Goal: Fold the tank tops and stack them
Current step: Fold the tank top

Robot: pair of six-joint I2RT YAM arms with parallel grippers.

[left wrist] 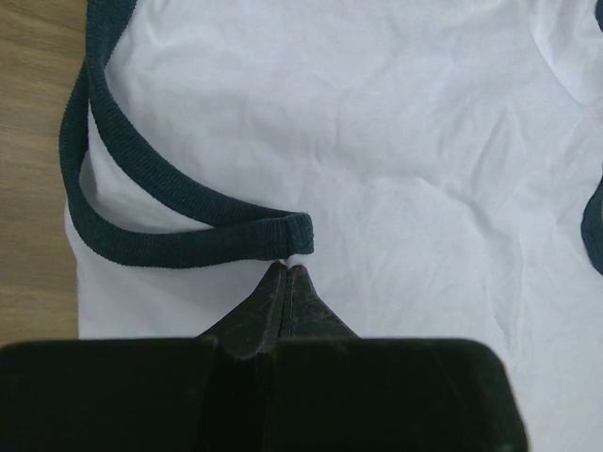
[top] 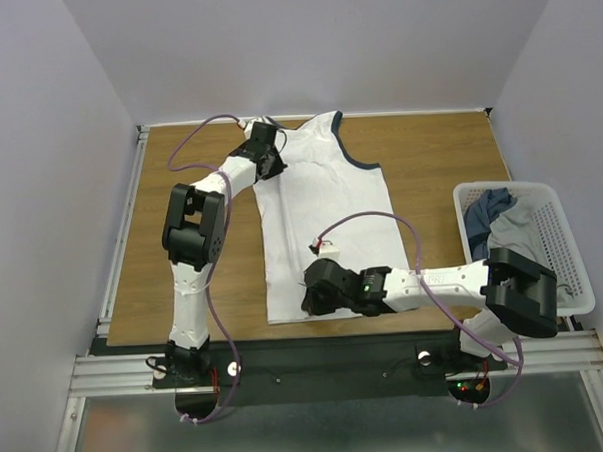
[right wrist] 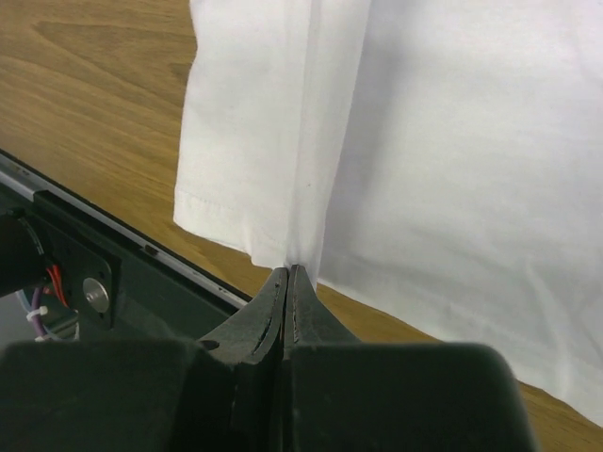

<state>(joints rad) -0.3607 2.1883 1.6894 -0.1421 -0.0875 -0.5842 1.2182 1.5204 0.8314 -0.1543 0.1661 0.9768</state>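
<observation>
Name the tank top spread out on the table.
The white navy-trimmed tank top; the grey top and dark blue top sit crumpled in the basket.

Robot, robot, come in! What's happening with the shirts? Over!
Left jaws shut on white tank top at navy-edged strap. Right jaws shut on its near hem. Basket of grey and blue tops off right, nothing blocking.

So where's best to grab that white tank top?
By its edges: the white tank top lies flat, so only a hem or fold can be pinched. I'd come from the near side at the hem fold, where the right fingers grip, and from the left at the navy armhole trim, where the left fingers grip.
</observation>
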